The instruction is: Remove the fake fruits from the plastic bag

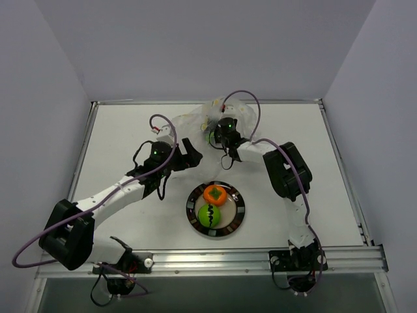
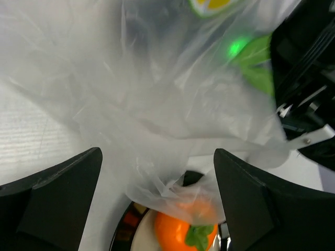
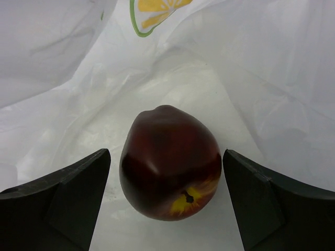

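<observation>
The clear plastic bag (image 1: 212, 112) printed with lemon slices lies crumpled at the back centre. The dark maroon fruit (image 3: 170, 163) lies inside it on the plastic, between the open fingers of my right gripper (image 3: 166, 175), apart from both. In the top view my right gripper (image 1: 220, 130) reaches into the bag's mouth. My left gripper (image 1: 190, 156) is open at the bag's near edge; a fold of bag (image 2: 157, 130) hangs between its fingers (image 2: 63, 188). The orange fruit (image 1: 215, 194) and the bright green fruit (image 1: 209, 215) sit on the plate (image 1: 193, 210).
The round black-rimmed plate stands near the table's front centre, just below the left gripper; its rim (image 2: 121, 230) and the orange fruit (image 2: 183, 232) show under the bag fold. The right arm's black wrist (image 2: 309, 78) is close on the right.
</observation>
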Robot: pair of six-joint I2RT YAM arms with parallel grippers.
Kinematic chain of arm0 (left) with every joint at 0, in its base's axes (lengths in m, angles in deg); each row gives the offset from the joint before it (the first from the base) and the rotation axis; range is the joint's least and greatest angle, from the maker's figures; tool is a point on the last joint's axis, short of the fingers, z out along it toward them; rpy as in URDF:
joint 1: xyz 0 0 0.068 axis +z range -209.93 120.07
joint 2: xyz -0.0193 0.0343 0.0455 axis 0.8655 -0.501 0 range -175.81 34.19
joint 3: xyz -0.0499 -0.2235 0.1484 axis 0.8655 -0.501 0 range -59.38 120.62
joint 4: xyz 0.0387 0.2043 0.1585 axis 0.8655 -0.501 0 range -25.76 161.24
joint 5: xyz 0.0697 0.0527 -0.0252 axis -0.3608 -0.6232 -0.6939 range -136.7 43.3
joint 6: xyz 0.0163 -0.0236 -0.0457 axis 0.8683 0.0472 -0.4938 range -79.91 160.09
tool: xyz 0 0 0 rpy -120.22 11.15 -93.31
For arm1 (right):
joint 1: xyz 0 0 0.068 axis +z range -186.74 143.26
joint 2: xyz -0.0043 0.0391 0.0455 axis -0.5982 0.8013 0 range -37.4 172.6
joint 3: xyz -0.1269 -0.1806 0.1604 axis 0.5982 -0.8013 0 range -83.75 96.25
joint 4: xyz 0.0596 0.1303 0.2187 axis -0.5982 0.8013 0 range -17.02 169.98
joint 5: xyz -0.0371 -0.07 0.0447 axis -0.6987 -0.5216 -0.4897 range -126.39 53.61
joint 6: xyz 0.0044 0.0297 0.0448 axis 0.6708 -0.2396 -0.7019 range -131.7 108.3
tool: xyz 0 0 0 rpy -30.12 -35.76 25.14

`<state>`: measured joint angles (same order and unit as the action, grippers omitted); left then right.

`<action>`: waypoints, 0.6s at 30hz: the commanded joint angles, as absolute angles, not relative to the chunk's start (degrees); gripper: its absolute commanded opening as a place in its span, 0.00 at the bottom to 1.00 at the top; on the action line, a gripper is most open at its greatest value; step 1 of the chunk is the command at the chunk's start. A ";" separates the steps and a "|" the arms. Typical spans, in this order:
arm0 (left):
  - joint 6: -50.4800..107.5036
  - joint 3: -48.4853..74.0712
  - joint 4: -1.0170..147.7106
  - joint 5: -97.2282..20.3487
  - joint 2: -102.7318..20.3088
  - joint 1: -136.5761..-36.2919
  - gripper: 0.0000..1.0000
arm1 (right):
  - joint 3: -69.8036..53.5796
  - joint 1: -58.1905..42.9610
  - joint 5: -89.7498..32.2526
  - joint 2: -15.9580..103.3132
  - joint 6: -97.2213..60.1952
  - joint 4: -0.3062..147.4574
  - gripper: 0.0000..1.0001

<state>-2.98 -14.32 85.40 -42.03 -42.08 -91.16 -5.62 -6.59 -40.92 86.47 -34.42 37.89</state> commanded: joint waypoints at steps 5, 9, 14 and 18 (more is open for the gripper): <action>2.03 -9.82 78.19 -37.75 -39.37 -96.40 0.90 | -5.00 -7.30 -34.20 88.10 -34.28 34.05 0.88; 3.52 -7.79 78.01 -37.11 -39.90 -99.74 0.92 | -4.65 -7.74 -31.38 89.42 -36.48 32.38 0.86; 4.93 -4.54 76.52 -35.81 -44.72 -101.15 0.95 | -5.78 -8.00 -30.85 88.46 -37.45 30.45 0.61; 5.02 -1.72 75.82 -34.66 -49.56 -101.51 0.94 | -9.29 -8.00 -30.50 85.48 -37.71 28.42 0.41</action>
